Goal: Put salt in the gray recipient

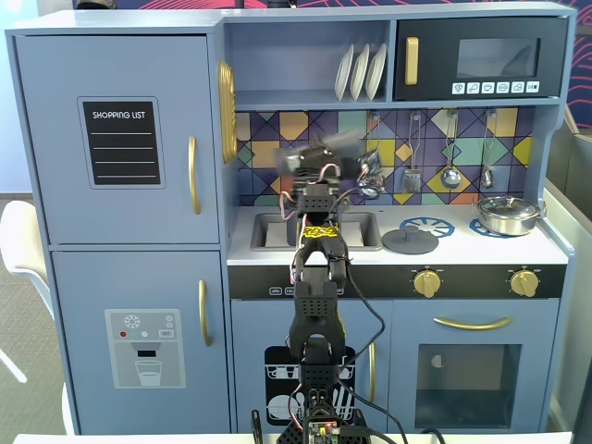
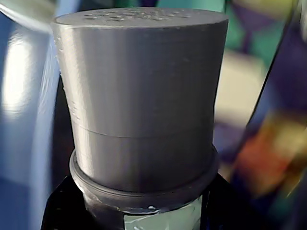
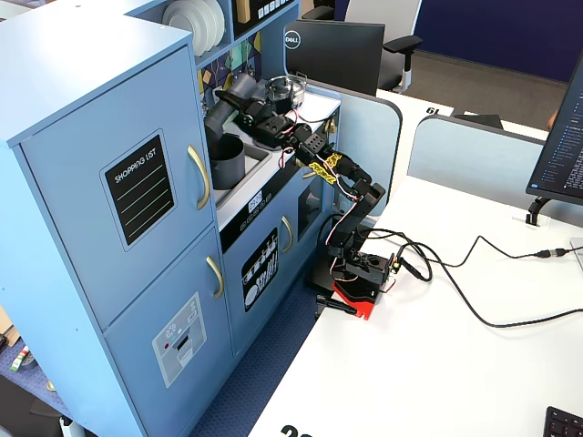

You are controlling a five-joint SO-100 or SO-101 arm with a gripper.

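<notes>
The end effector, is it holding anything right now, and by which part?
Yes. The end effector holds the salt shaker by its lower body, around the label, below the gray cap; the cap stays free, tilted over the gray pot.

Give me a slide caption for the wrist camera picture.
Close-up of the salt shaker, its perforated gray cap filling the wrist view, label edge just visible below.

plates (image 1: 361, 71) on shelf; flat lid (image 1: 410, 241) on counter; silver pan (image 1: 506, 215) on burner

pincer (image 1: 319, 153) motion-blurred, salt (image 2: 144, 105) label cut off by bottom edge
</notes>
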